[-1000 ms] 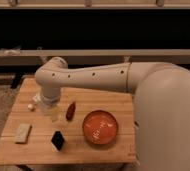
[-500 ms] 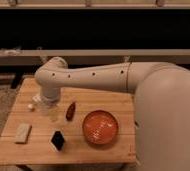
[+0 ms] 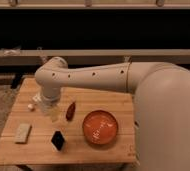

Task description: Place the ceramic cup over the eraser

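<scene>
The ceramic cup (image 3: 53, 114) is a small pale cup at the left middle of the wooden table (image 3: 113, 102). It sits directly under my gripper (image 3: 50, 106), which hangs down from the white arm's wrist and does not reach the cup's top. I cannot tell whether the cup rests on the table or is lifted. The eraser (image 3: 58, 140) is a small black block standing near the table's front edge, a little in front of and to the right of the cup, apart from it.
A dark red oval piece (image 3: 70, 111) lies just right of the cup. A wide orange dish (image 3: 100, 127) stands at the right front. A flat beige block (image 3: 23, 132) lies at the left front. A small white object (image 3: 31, 106) lies left of the gripper.
</scene>
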Robot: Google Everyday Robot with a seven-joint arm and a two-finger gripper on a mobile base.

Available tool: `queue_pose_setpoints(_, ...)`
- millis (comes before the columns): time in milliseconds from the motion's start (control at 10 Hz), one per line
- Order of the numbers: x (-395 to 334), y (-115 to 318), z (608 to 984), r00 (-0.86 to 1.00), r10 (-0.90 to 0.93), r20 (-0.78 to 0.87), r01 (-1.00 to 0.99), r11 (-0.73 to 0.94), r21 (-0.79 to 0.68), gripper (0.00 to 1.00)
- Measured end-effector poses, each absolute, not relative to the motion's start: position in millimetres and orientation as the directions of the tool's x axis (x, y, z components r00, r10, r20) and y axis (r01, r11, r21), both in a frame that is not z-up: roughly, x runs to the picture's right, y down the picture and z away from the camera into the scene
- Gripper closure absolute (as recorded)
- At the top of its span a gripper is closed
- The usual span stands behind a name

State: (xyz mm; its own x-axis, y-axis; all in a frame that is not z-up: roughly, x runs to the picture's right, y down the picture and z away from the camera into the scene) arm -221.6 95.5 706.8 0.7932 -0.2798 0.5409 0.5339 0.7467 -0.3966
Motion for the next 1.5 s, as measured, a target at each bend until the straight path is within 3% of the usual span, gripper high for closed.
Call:
queue_pose_setpoints(300,-221,76,729,0.791,-0.311,0.527,0.556,0.724,-0.407,0.20)
queue_pose_setpoints(700,-218,33,802,0.775,-0.362,0.519,0.602,0.672,-0.432,0.20)
queue_pose_setpoints(1000,-250,34,839,0.741,-0.389,0.547,0.649,0.622,-0.438,0.20)
queue_pose_setpoints(1500,-305,54,859,0.671,-0.420,0.611,0.724,0.551,-0.416,0.20)
